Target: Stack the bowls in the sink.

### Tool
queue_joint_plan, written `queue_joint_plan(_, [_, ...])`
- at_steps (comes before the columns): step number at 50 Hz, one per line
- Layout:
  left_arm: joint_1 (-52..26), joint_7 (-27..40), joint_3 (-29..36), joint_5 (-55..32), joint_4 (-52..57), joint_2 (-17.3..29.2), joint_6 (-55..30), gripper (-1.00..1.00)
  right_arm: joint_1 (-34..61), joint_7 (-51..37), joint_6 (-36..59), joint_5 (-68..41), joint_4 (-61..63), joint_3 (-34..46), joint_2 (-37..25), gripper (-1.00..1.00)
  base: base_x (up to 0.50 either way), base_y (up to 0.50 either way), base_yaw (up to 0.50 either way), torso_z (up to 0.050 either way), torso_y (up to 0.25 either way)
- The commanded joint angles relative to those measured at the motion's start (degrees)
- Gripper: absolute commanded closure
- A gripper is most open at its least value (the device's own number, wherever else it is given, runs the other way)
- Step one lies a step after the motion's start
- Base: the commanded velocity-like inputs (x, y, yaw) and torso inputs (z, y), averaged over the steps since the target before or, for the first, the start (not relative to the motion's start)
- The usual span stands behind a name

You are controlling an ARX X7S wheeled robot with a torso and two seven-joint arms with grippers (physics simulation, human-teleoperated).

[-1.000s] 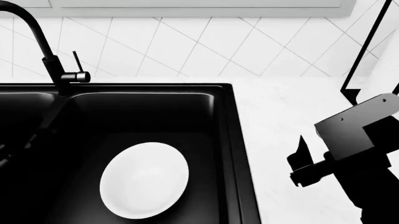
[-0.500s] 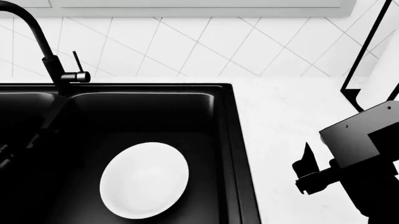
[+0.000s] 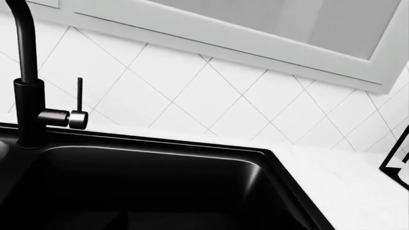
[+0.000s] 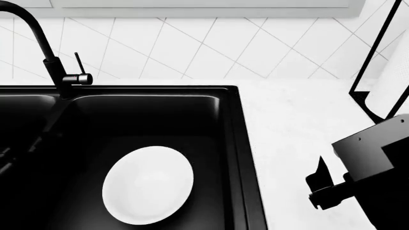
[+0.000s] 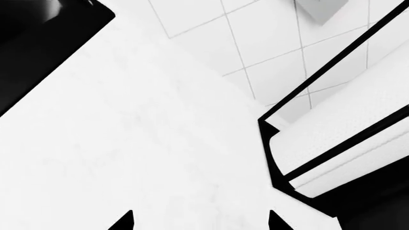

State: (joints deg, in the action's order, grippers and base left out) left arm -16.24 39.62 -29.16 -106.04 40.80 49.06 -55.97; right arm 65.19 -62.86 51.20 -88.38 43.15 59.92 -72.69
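One glossy white bowl (image 4: 148,186) lies on the floor of the black sink's (image 4: 240,143) right-hand basin and shows as a single white oval. In the head view my right gripper (image 4: 319,184) hangs over the white counter to the right of the sink, well apart from the bowl. In the right wrist view that gripper (image 5: 200,221) is open, with only bare counter between its two black fingertips (image 5: 124,222). My left arm is a dim dark shape (image 4: 19,153) over the sink's left side. The left wrist view shows the empty far part of the basin (image 3: 191,191) and the dark tips of its two fingers, faint at the bottom edge.
A black gooseneck faucet (image 4: 38,38) with a side lever (image 3: 78,117) stands behind the sink divider. A white paper-towel roll in a black holder (image 5: 345,129) stands on the counter (image 4: 294,124) at the back right, close to my right arm. A tiled wall runs behind.
My right gripper has drawn back toward the counter's near edge and slightly to the right. The bowl has not moved.
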Motion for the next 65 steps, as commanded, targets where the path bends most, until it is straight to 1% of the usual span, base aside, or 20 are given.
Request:
queue_joint_plan(1, [-0.4, 0.0, 0.8, 0.2, -0.1, 0.1, 0.1, -1.0, -1.0, 0.0, -0.2, -0.2, 0.2, 0.4, -1.1, -1.0, 0.0, 0.0, 0.0, 0.0, 0.0])
queue_joint_plan(13, [0.5, -0.5, 0.3, 0.7, 0.0, -0.3, 0.1, -1.0, 0.5, -3.3, 2.0, -5.8, 1.7, 0.0, -2.5, -1.0, 0.0, 0.0, 0.0, 0.0, 0.0])
queue_joint_plan(24, [0.7, -1.5, 0.5, 1.6, -0.5, -0.8, 0.0, -1.0, 1.1, -5.1, 2.5, -7.7, 1.9, -0.1, -1.8, -1.0, 0.0, 0.0, 0.0, 0.0, 0.0])
queue_joint_plan(34, [0.2, -1.3, 1.2, 1.6, -0.7, -0.6, 0.1, -1.0, 1.2, -4.8, 1.2, -7.5, 1.9, -0.8, -1.7, -1.0, 0.0, 0.0, 0.0, 0.0, 0.0])
queue_joint_plan(37, [0.2, -1.3, 1.2, 1.6, -0.7, -0.5, 0.2, -1.0, 1.5, -5.1, 0.3, -5.6, 2.4, -1.5, -1.6, -1.0, 0.0, 0.0, 0.0, 0.0, 0.0])
queue_joint_plan(38, [0.2, -1.7, 0.9, 2.6, -0.2, -0.4, -0.1, -1.0, 3.3, -9.0, -1.0, -5.7, 3.0, -2.8, 0.7, -1.0, 0.0, 0.0, 0.0, 0.0, 0.0])
queue_joint_plan(59, [0.3, -1.8, 1.0, 2.7, -0.1, -0.3, 0.2, -1.0, 3.3, -9.2, -0.9, -5.9, 3.0, -2.9, 0.9, -1.0, 0.0, 0.0, 0.0, 0.0, 0.0])
queue_joint_plan(65, [0.2, -2.9, 1.4, 3.7, -0.7, -0.9, 0.1, -1.0, 3.7, -10.7, 1.1, -5.7, 3.4, -2.6, 0.0, -1.0, 0.0, 0.0, 0.0, 0.0, 0.0])
